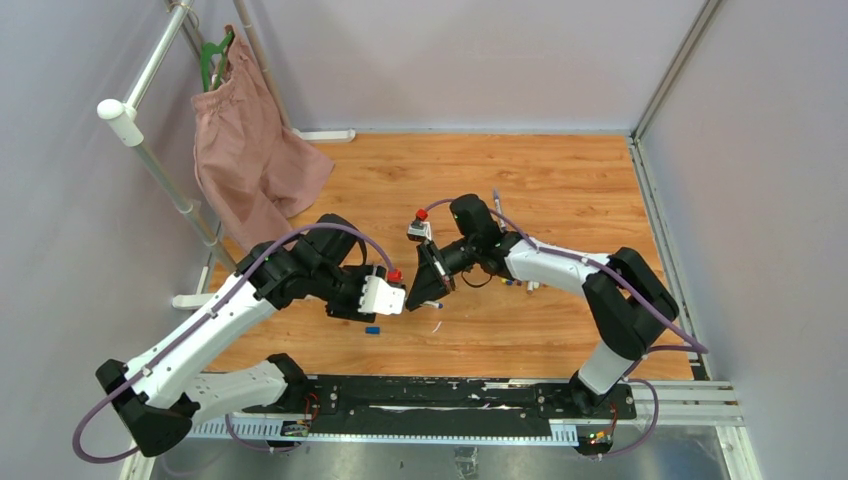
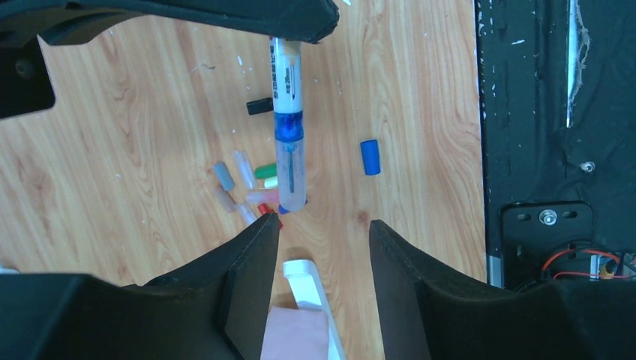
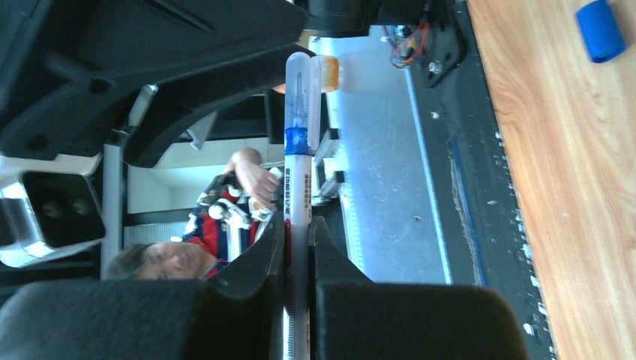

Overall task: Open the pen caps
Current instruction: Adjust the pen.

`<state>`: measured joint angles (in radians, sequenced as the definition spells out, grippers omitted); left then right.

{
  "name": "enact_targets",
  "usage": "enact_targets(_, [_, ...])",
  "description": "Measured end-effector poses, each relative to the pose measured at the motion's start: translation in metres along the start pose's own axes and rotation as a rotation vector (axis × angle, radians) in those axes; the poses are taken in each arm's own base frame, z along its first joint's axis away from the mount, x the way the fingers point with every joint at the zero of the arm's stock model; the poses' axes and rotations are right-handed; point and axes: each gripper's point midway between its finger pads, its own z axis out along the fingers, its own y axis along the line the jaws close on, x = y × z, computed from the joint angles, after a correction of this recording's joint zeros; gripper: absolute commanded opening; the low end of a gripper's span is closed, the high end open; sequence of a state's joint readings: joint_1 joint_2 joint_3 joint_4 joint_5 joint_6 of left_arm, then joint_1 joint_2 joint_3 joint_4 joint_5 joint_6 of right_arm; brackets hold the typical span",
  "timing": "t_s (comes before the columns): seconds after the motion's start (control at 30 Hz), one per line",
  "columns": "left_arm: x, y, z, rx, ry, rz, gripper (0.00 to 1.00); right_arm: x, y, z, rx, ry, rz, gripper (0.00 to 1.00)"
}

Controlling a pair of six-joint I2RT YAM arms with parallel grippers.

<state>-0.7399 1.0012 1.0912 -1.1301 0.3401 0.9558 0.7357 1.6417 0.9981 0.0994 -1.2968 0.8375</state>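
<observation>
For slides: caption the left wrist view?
Open left tool faces a pen gripped by right tool, loose pen caps on the table.

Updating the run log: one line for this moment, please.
left end effector open | right end effector shut on pen | blue cap loose on table

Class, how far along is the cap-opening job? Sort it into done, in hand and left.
Done: several loose caps and a blue cap lie on the table. In hand: the right gripper is shut on a pen pointed at the open, empty left gripper. Left: whether this pen's clear tip is capped is unclear; no other capped pens show clearly.
</observation>
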Motion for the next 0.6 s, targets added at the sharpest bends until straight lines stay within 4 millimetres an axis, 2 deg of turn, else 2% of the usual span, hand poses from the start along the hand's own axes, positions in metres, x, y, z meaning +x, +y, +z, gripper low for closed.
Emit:
enact_targets(0.33, [-0.001,0.001,0.003,0.008,-0.004,0.011,0.46,-0.010,0.022,0.011,-0.104,-0.001,0.080,0.00])
enact_targets(0.6, [-0.005,0.009,0.003,-0.023,-0.021,0.011,0.23,-0.011,0.029,0.012,-0.115,0.005,0.127,0.00])
